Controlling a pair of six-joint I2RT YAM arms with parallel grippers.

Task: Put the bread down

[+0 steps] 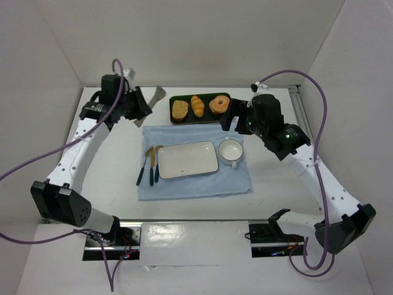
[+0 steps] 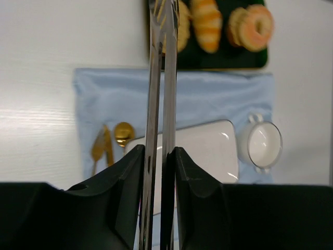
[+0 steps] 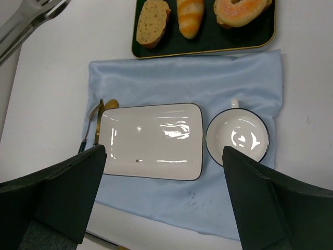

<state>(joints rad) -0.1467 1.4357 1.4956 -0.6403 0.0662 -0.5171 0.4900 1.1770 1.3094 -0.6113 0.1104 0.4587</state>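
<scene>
Gripping the tongs (image 2: 154, 94) between its fingers, the left claw (image 2: 158, 153) is drawn in narrow on the two metal arms, which lie squeezed almost together and run away from the wrist toward the tray (image 3: 208, 39). Seen from above, the tong tips sit off the tray's left end, apart from it and over the white bench (image 3: 52, 104). The bread (image 3: 239, 9), a golden ring with a pale centre, lies at the right end of that dark tray, and neither claw touches it. A striped roll (image 3: 190, 15) lies in the middle of the tray and a toast slice (image 3: 152, 21) at its left end. The right claw (image 3: 164, 151) stands wide with nothing between its fingers; it is raised off the bench, near the tray's right end and the bowl (image 3: 238, 136). A pale blue cloth (image 3: 182, 78) is spread on the bench just in front of the tray. On it rests a white rectangular plate (image 3: 151, 140), with the round white bowl just beside its right edge; whether the two touch cannot be told. Gold-headed cutlery (image 1: 149, 166) lies on the cloth at the plate's left side, the heads pointing toward the tray
</scene>
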